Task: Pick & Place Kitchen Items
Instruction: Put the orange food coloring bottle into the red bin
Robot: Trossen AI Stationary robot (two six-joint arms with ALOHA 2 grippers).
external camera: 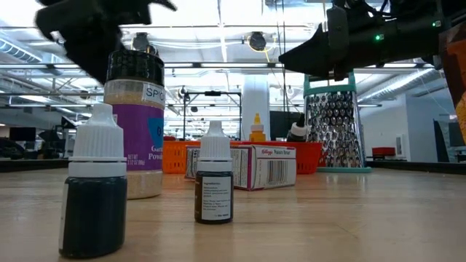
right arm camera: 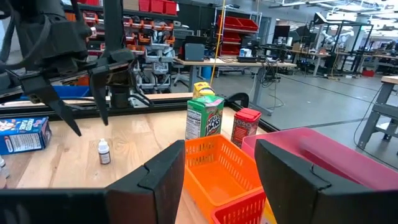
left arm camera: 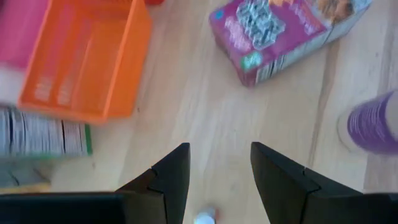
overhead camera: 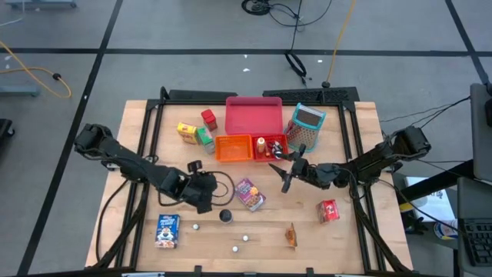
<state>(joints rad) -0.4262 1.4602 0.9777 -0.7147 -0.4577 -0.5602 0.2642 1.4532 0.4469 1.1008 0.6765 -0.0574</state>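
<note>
Hovering low over the wooden table [overhead camera: 115, 231], the left gripper [left arm camera: 214, 171] has its two dark fingers parted with nothing between them, and a tiny white-capped dropper bottle [left arm camera: 205, 216] stands on the boards just beneath the gap. From above, the same left gripper [overhead camera: 206, 192] sits left of centre, between the shallow orange plastic bin [overhead camera: 233, 148] and the front row of small items.

The right gripper [overhead camera: 290, 171] hangs over the centre right, close to the red bin [overhead camera: 270, 146], its fingers part open and empty.

The kitchen items are still scattered:
- purple-pink cereal box [overhead camera: 250, 193] lying flat just right of the left gripper
- black-lidded spice jar [overhead camera: 225, 216] nearby, toward the front
- blue cereal box [overhead camera: 167, 230] at the front left
- red packet [overhead camera: 329, 210] at the right
- yellow box [overhead camera: 186, 132], green box [overhead camera: 204, 138] and red box [overhead camera: 208, 118] grouped left of the orange bin

My reading is that the left arm is lining up on the dropper bottle. The bottle is narrow and tall for its base, so a finger landing on its cap rather than beside it would likely tip it and send it rolling. The purple-labelled spice jar [left arm camera: 373, 122] stands near enough to be knocked by a sideways correction.
</note>
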